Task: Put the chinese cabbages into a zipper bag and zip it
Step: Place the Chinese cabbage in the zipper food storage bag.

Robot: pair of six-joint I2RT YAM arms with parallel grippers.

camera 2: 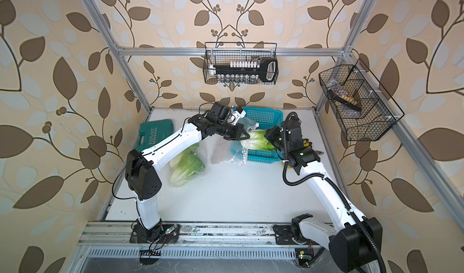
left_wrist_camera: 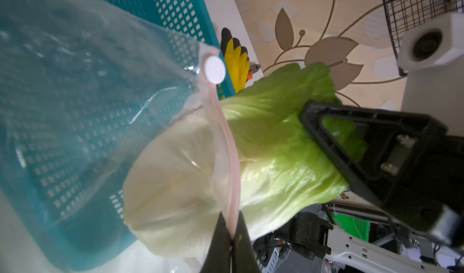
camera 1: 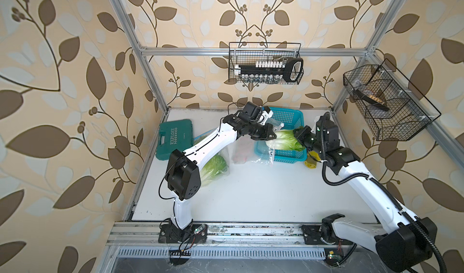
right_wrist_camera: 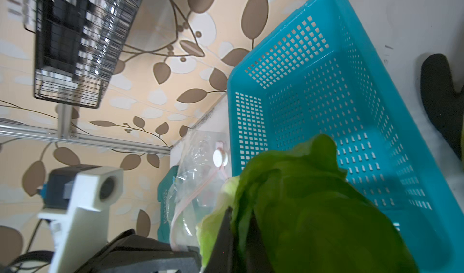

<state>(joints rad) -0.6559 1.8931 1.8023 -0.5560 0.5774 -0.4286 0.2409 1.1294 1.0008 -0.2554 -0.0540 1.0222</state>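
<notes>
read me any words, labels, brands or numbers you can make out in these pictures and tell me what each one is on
"EXPLOIT": white letters beside a row of chevrons on the lid of the teal tool case, readable in both top views.
Smaller white print beside it on the same lid: too small to read.
Socket rack in the hanging wire basket: any markings too small to read.
Wrist views: no text.

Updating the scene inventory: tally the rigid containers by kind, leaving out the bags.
Wire baskets: 2 (back rail, side rail)
Blue plastic basket: 1
Green tool case: 1
Total: 4
</notes>
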